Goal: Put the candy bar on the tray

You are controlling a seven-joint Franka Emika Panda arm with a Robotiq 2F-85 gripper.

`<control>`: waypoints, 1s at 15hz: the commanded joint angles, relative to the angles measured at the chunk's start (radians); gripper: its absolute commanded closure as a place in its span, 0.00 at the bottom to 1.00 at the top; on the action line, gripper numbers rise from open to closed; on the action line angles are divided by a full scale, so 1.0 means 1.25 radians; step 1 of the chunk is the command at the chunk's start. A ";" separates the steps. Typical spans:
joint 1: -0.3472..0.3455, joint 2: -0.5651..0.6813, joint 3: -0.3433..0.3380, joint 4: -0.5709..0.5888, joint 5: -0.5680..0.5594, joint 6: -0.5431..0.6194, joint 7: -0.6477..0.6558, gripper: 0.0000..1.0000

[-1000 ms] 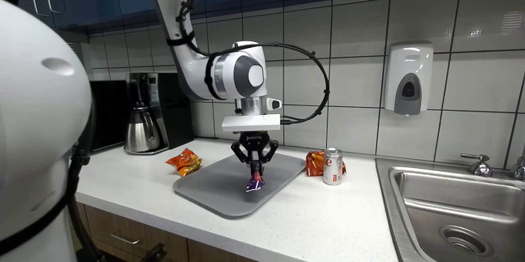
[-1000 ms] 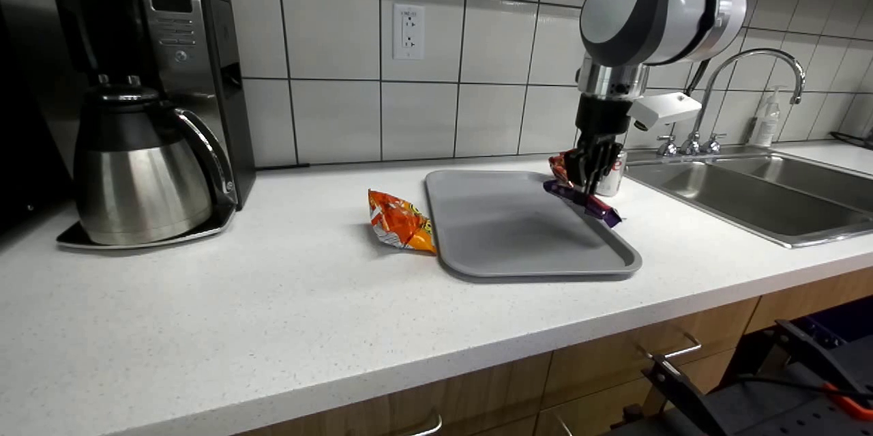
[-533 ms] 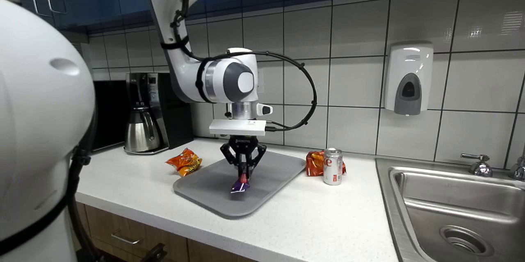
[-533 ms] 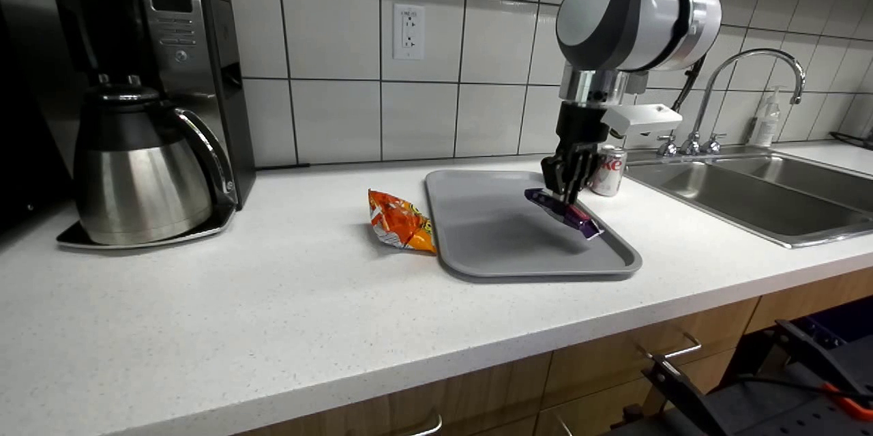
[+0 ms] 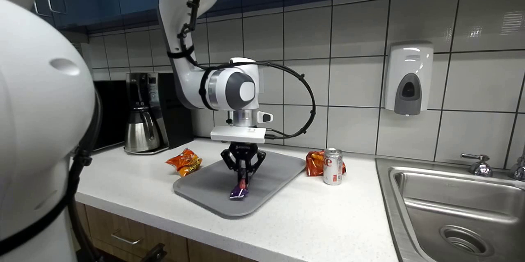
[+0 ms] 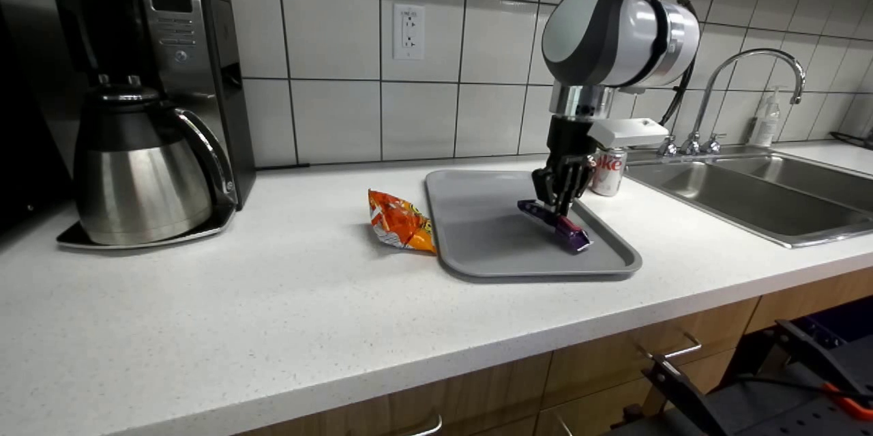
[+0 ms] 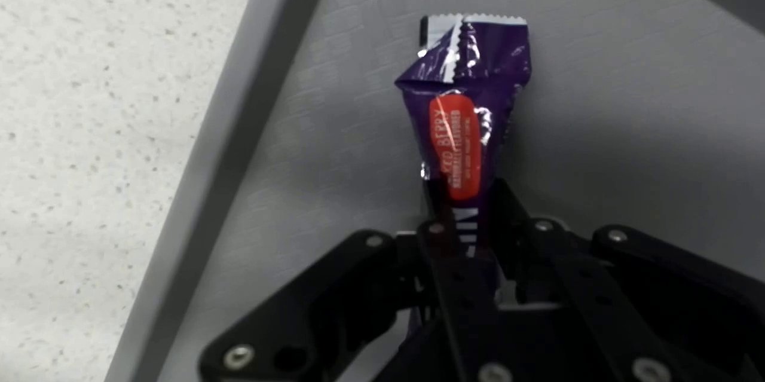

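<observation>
The candy bar, in a purple wrapper with a red label, shows in both exterior views (image 5: 238, 193) (image 6: 571, 234) and in the wrist view (image 7: 460, 125). My gripper (image 5: 243, 178) is shut on its middle, with one finger on each side, as the wrist view (image 7: 466, 193) shows. The bar's middle is hidden by the fingers. The grey tray (image 5: 209, 198) lies flat under the bar and also shows in an exterior view (image 6: 491, 238). The bar is low over the tray, inside its rim, a little tilted. I cannot tell whether it touches the tray.
An orange snack bag (image 6: 401, 221) lies against the tray's side. A silver soda can (image 5: 332, 167) stands in front of a red bag (image 5: 315, 164) beyond the tray's opposite side. A steel sink (image 5: 451, 208) is past the can. A coffee maker (image 6: 184, 81) stands by the wall.
My gripper, still holding the candy bar, has moved inward from the tray's can side and then down toward the tray surface. The other objects have not moved.
</observation>
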 commanded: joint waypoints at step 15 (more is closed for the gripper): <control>-0.042 -0.170 -0.054 -0.056 -0.062 -0.141 -0.043 0.00</control>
